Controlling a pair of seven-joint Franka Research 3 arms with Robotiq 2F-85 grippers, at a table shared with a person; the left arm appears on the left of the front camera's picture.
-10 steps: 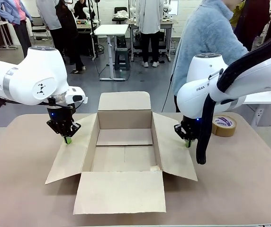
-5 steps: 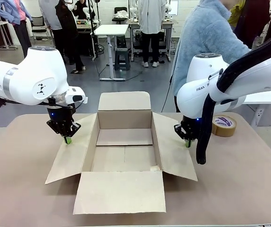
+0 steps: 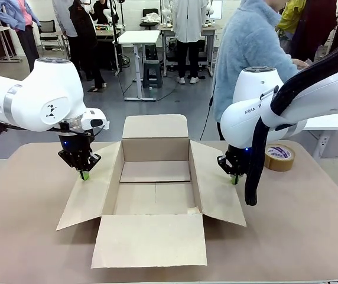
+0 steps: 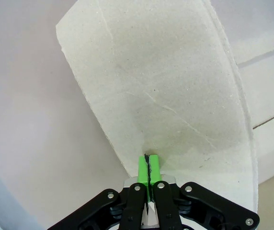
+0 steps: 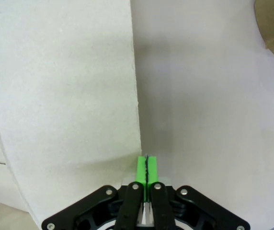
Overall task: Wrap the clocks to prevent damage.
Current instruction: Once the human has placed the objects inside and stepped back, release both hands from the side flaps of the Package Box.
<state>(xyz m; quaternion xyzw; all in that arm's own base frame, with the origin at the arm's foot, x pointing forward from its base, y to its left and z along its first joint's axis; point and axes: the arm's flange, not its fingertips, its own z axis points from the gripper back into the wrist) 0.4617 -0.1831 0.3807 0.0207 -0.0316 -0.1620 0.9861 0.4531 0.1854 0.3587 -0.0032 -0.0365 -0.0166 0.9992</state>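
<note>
Front view: an open cardboard box (image 3: 155, 177) sits mid-table (image 3: 27, 236); the left gripper (image 3: 84, 174), clenched, meets its left flap's (image 3: 89, 198) outer edge; the right gripper (image 3: 234, 178), clenched, meets the right flap's (image 3: 216, 192); a tape roll (image 3: 279, 157) lies near the far right corner. Left wrist view: pads (image 4: 142, 167) pressed together at the flap edge. Right wrist view: the same.

person in the light-blue top (image 3: 249, 53) at the worktop's far side shifted toward picture left, hand came off the white side table (image 3: 334, 122), yellow-green jacket (image 3: 289, 15) behind them came into view, dark-clothed bystander (image 3: 68, 23) far back left edged right
</note>
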